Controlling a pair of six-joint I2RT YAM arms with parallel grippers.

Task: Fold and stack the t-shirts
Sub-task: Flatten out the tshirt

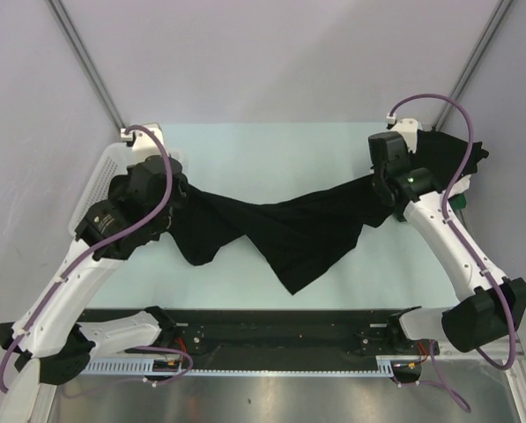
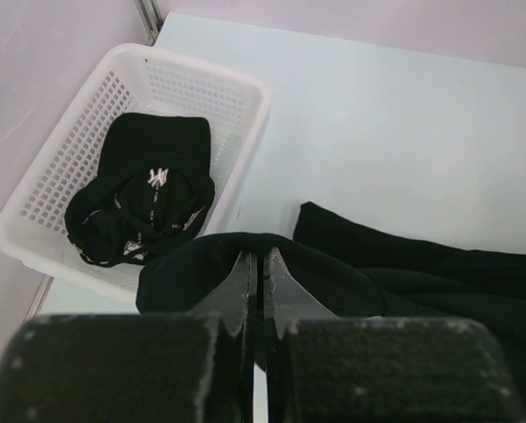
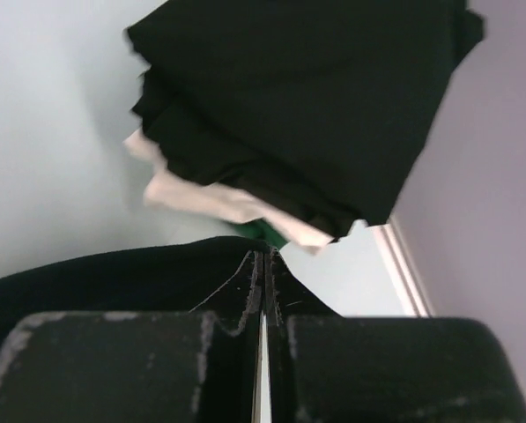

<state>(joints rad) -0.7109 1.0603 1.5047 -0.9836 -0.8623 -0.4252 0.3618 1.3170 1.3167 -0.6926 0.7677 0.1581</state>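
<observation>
A black t-shirt hangs stretched between both grippers above the pale table, and its middle sags to a point near the front. My left gripper is shut on the shirt's left end; in the left wrist view its jaws pinch a fold of black cloth. My right gripper is shut on the right end, where its jaws clamp the shirt's edge. A stack of folded t-shirts lies at the back right: black ones over a white layer and a bit of green.
A white mesh basket stands at the table's left edge, with a black cap inside it. Grey walls close in the back and both sides. A black rail runs along the near edge between the arm bases.
</observation>
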